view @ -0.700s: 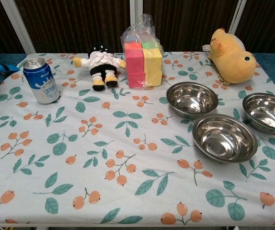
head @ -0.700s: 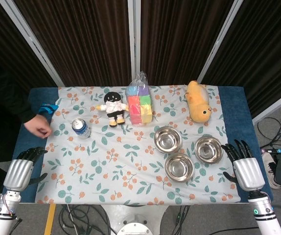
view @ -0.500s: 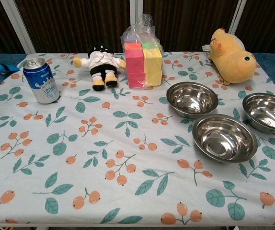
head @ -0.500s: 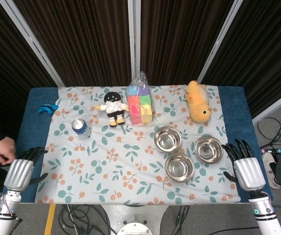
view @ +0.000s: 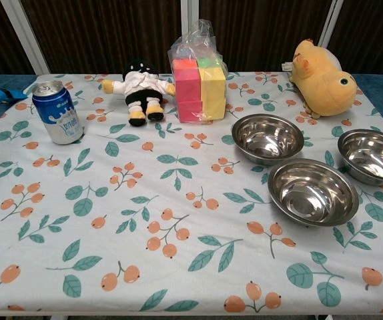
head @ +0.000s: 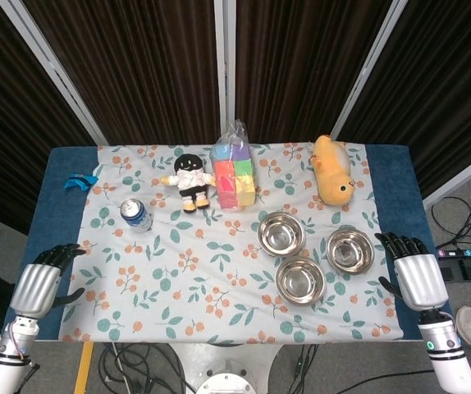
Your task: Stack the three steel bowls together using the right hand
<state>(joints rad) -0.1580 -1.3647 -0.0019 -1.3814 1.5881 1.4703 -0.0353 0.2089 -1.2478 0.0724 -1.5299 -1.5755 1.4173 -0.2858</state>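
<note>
Three steel bowls sit apart on the floral cloth: one at the back (head: pixel 281 232) (view: pixel 267 137), one nearer the front (head: pixel 300 279) (view: pixel 312 191), and one to the right (head: pixel 349 250) (view: pixel 372 155). My right hand (head: pixel 417 275) hovers at the table's right edge, just right of the right bowl, fingers apart and holding nothing. My left hand (head: pixel 38 283) is at the front left corner, also holding nothing, with its fingers loosely bent. Neither hand appears in the chest view.
A blue can (head: pixel 135 215) (view: pixel 57 113) stands at the left. A small doll (head: pixel 190 180) (view: pixel 137 90), a bag of coloured blocks (head: pixel 233 176) (view: pixel 199 80) and a yellow plush (head: pixel 332 171) (view: pixel 321 79) line the back. A blue scrap (head: pixel 79 180) lies at far left.
The person's arm at the left has withdrawn out of view. My right hand has shifted slightly, its arm now angled further right. The bowls have not moved.
</note>
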